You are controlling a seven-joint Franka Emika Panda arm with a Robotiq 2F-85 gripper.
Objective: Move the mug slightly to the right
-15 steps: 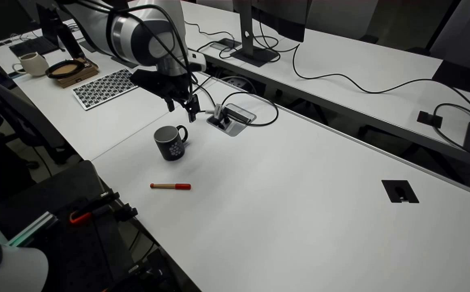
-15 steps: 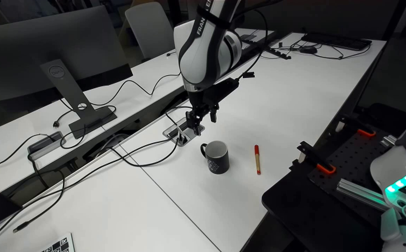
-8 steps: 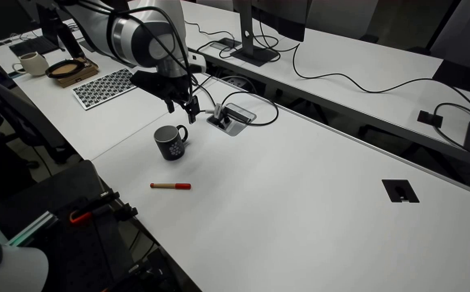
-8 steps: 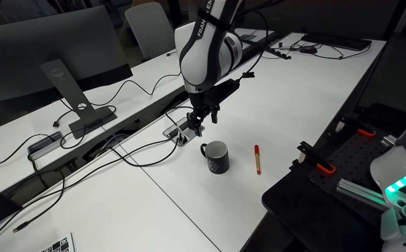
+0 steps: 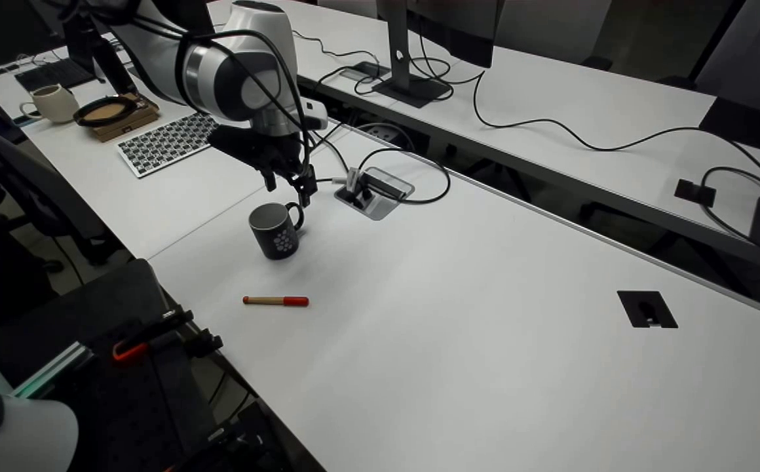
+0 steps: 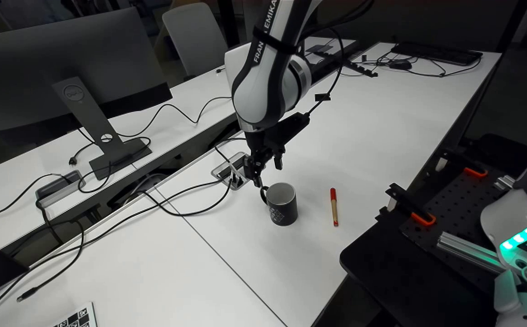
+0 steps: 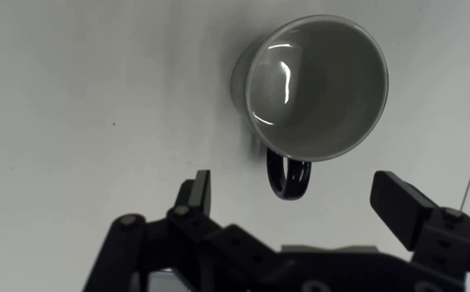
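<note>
Between the wide-set fingers (image 7: pixel 399 211) of the gripper (image 6: pixel 268 174) nothing is held; the whole mug (image 5: pixel 276 235) is framed in the wrist view. The mug is stood upright on the table (image 5: pixel 458 314), near the red-ended stick (image 5: pixel 276 301). Approach seems nearly done; grasp, rightward shift and release are left.

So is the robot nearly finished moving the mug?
Not yet, I think. Looks done: the gripper is open and close to the mug. In hand: lining up, it seems; the wrist view shows the handle between its fingers, nothing gripped. Left, probably: close on the handle, shift the mug right, let go.
</note>
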